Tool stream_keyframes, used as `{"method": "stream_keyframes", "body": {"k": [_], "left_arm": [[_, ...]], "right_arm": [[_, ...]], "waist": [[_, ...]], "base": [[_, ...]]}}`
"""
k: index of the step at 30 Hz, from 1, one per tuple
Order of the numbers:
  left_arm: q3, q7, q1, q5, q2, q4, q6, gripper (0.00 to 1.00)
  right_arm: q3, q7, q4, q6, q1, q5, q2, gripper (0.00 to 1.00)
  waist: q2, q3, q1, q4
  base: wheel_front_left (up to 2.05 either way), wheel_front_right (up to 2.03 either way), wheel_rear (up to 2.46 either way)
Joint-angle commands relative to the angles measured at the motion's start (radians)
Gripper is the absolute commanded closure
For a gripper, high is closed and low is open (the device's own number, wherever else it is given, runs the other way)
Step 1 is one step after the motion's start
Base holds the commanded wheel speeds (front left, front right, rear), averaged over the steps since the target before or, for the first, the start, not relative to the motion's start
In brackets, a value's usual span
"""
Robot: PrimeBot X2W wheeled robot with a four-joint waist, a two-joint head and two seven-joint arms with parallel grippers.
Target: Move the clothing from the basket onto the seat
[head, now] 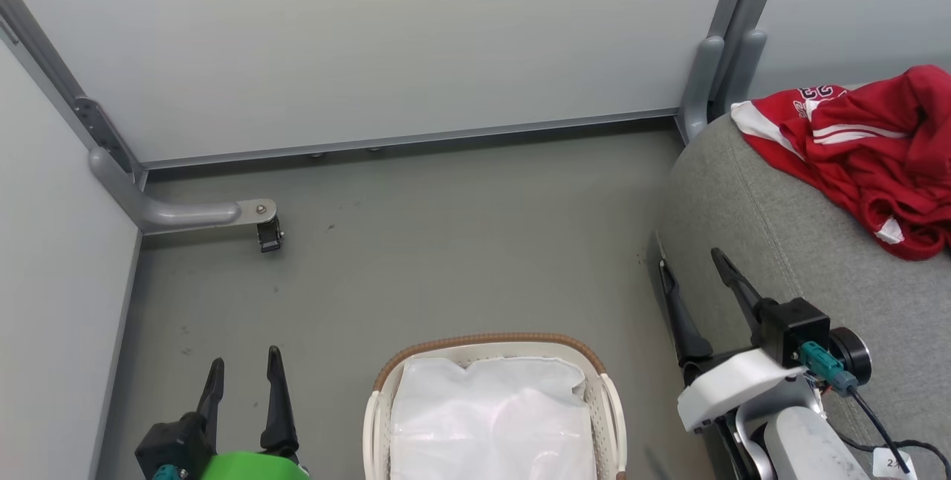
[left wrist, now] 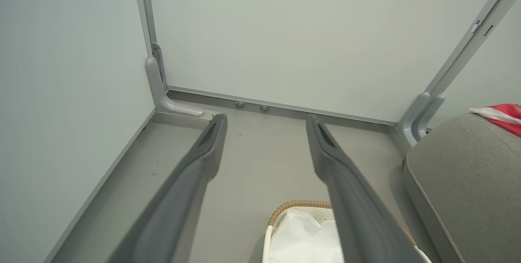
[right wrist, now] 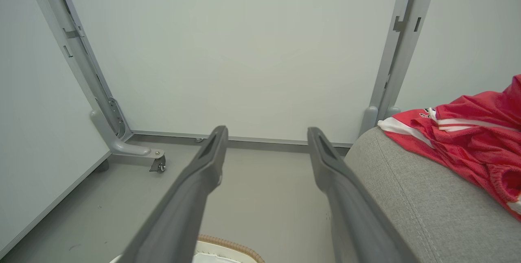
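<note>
The red clothing (head: 869,153) with white stripes lies crumpled on the grey seat (head: 780,242) at the right; it also shows as clothing (right wrist: 472,141) on the seat (right wrist: 407,198) and a red edge (left wrist: 502,116) on the seat (left wrist: 464,181). The white basket (head: 379,420) with a brown rim stands on the floor at the bottom centre, and a glossy white liner (head: 490,420) lies inside it. My left gripper (head: 245,365) is open to the left of the basket, nothing between its fingers. My right gripper (head: 691,261) is open beside the seat's edge, empty.
Pale partition panels (head: 371,41) enclose the grey floor (head: 461,242) at the back and left. A grey panel foot with a castor (head: 267,231) juts onto the floor at the left. Grey posts (head: 713,71) stand behind the seat. A cable (head: 877,428) hangs by my right wrist.
</note>
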Motion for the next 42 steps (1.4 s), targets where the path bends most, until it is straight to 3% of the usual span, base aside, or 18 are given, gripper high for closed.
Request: {"method": "stream_keyframes", "body": {"k": [1, 27, 37, 38, 42], "left_arm": [[-0.003, 0.001, 0.020, -0.006, 0.001, -0.006, 0.006, 0.00], [-0.021, 0.001, 0.036, -0.008, 0.001, -0.010, 0.010, 0.00], [-0.032, 0.001, 0.033, -0.012, 0.001, 0.015, -0.011, 0.00], [-0.032, 0.000, 0.026, -0.006, 0.000, 0.015, -0.009, 1.00], [-0.032, 0.004, 0.025, -0.018, -0.002, 0.039, -0.010, 1.00]], "right_arm": [[0.004, -0.002, -0.009, -0.001, 0.021, 0.003, -0.004, 0.00], [-0.018, -0.002, 0.042, -0.001, 0.051, 0.023, -0.004, 0.00], [-0.021, -0.002, 0.037, -0.001, 0.056, 0.028, -0.004, 0.00], [-0.019, 0.000, 0.038, 0.000, 0.049, 0.021, 0.000, 1.00], [-0.021, 0.005, 0.060, 0.000, 0.060, 0.034, 0.003, 1.00]], "waist": [[0.0000, -0.014, 0.0001, -0.006], [0.0000, -0.033, 0.0001, -0.005], [0.0000, -0.032, 0.0001, -0.012], [0.0000, -0.032, 0.0001, -0.012], [0.0000, -0.032, 0.0001, -0.014]], "base": [[0.00, 0.00, 0.00], [0.00, 0.00, 0.00], [0.00, 0.00, 0.00], [0.00, 0.00, 0.00], [0.00, 0.00, 0.00]]}}
